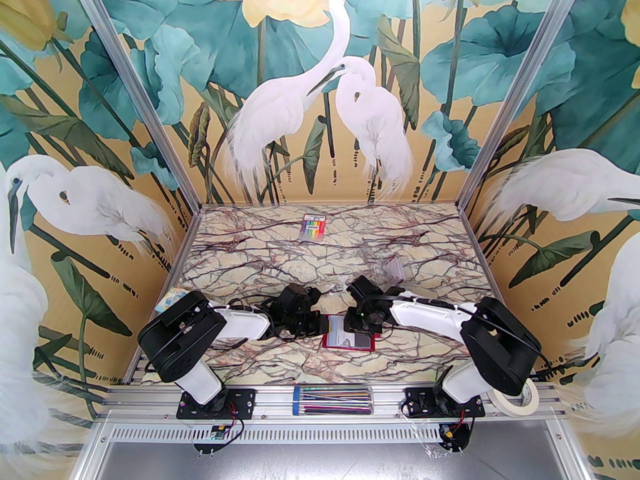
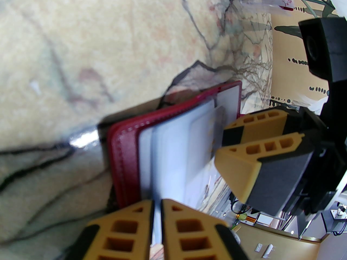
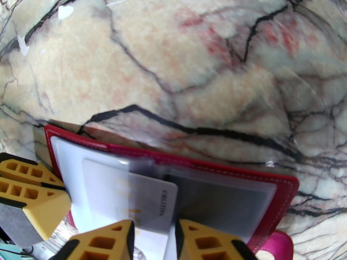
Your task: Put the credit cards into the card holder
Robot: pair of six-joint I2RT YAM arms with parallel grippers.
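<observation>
Marble tabletop (image 3: 173,64). Card holder (image 3: 282,194): sleeve pinched by your left fingers (image 2: 187,226). Credit card (image 3: 154,196): stiff, slick, take its edge; right fingers (image 3: 200,233): grip unclear.

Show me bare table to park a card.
Free: the marble band between the rainbow-striped pack and the arms; the strip between the card holder and the aluminium rail. Crowded: over it, where left gripper and right gripper meet, and by the clear plastic box.
</observation>
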